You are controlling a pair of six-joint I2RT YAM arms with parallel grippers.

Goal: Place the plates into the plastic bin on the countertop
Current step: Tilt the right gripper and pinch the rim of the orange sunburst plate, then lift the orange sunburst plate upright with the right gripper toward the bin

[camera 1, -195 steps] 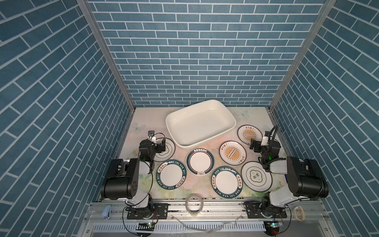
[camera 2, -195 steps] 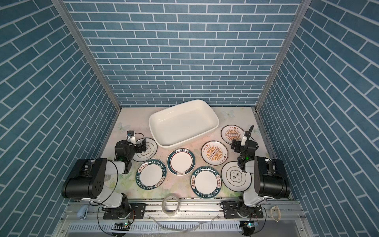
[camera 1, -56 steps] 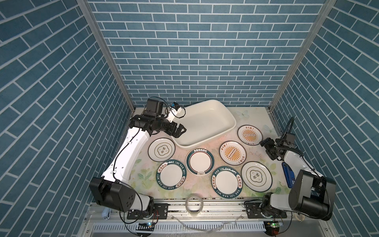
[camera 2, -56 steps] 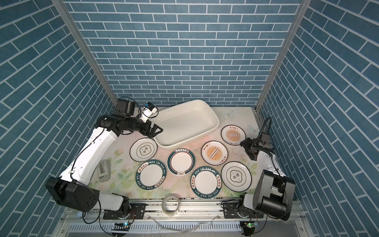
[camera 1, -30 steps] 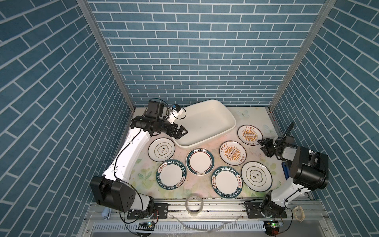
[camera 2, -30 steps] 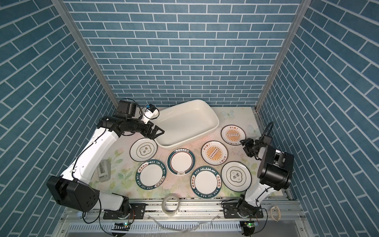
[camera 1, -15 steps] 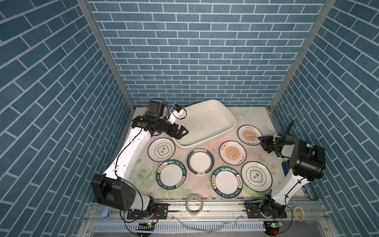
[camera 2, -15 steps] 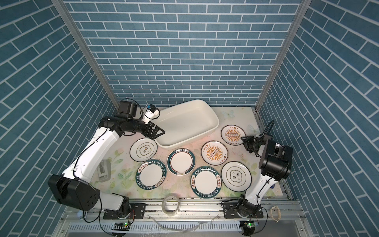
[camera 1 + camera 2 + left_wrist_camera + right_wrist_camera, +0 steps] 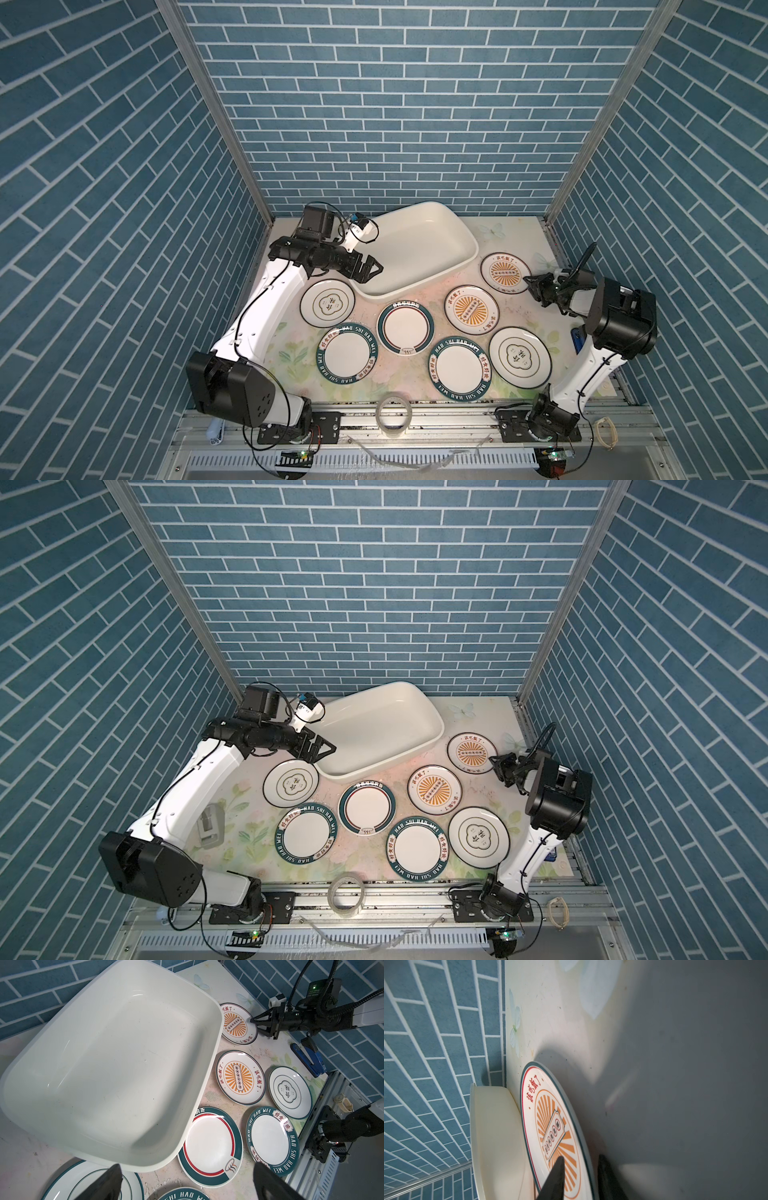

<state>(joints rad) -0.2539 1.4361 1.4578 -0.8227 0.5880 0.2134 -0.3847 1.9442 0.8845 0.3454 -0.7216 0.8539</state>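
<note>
Since a second ago, the right end effector (image 9: 531,283) has been narrowed around the right rim of the far-right sunburst plate (image 9: 500,272), which lies on the desk (image 9: 515,232); whether the rim is clamped cannot be told. The left end effector (image 9: 373,272) is held wide open over the near-left corner of the plastic bin (image 9: 415,249). Six other plates (image 9: 405,326) are spread nearer.
</note>
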